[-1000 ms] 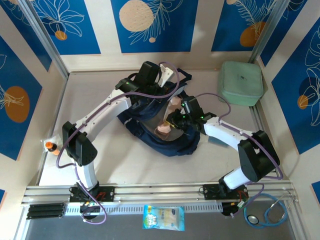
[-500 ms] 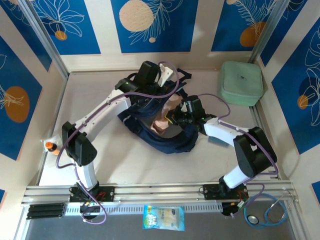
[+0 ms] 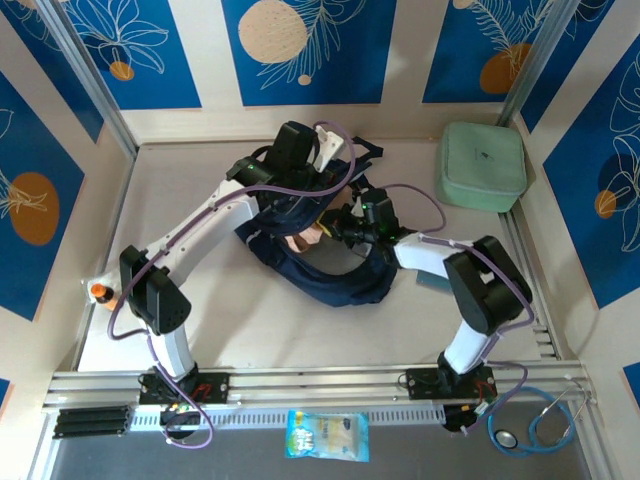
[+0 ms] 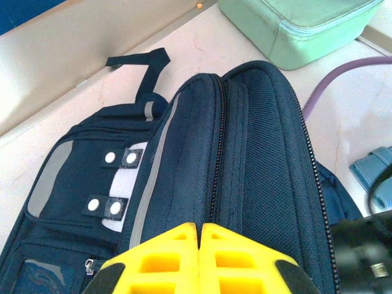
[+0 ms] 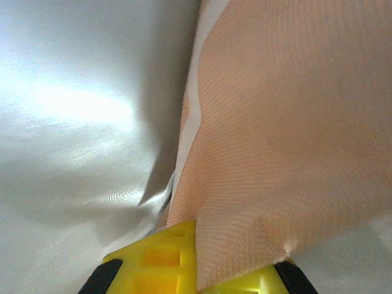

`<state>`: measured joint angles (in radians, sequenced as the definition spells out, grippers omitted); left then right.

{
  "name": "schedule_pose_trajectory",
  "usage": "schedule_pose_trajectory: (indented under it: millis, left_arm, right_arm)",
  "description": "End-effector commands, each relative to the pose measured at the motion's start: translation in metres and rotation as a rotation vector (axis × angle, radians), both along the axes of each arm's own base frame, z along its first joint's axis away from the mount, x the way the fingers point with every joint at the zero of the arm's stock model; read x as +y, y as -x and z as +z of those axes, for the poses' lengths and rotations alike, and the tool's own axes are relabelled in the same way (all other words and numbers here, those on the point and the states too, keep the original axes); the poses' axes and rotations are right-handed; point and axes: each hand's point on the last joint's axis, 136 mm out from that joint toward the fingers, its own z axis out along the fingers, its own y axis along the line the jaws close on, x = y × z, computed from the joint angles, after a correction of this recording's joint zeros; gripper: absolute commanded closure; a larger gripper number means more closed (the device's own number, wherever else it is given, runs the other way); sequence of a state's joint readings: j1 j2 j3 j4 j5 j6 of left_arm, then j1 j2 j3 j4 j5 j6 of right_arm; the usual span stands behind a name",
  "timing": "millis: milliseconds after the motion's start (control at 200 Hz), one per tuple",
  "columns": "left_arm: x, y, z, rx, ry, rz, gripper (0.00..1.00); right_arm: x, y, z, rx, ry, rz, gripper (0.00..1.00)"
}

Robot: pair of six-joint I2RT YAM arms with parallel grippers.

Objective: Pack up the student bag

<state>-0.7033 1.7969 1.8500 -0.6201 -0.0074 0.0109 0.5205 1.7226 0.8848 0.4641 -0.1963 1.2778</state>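
Tabletop (image 3: 200, 290): green case (image 3: 483, 165) near student bag (image 3: 340, 285); peach cloth (image 5: 294, 122), perhaps, inside.

The top camera looks steeply down from behind the arm bases over the whole table (image 3: 200, 300). The left wrist camera hangs close above the backpack (image 4: 257, 153), facing the green case (image 4: 294, 30) at 1 o'clock; the top view shares both. The right wrist camera is pressed against peach cloth (image 5: 294, 122).
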Motion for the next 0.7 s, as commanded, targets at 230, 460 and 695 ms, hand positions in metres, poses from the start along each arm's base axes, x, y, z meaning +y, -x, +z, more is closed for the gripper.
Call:
schedule_pose_trajectory:
  millis: [230,460,695]
  left_arm:
    - [-0.006,0.004,0.062,-0.111,0.165,-0.008,1.0]
    - [0.003,-0.002,0.064,-0.134,0.139,0.038,1.0]
    - [0.004,-0.005,0.062,-0.141,0.139,0.042,1.0]
  right_arm:
    - [0.012,-0.049,-0.035,-0.029,0.094,-0.19,0.94]
    - [0.023,-0.046,-0.006,-0.149,0.069,-0.169,0.63]
    - [-0.005,-0.011,0.031,-0.247,0.078,-0.148,0.46]
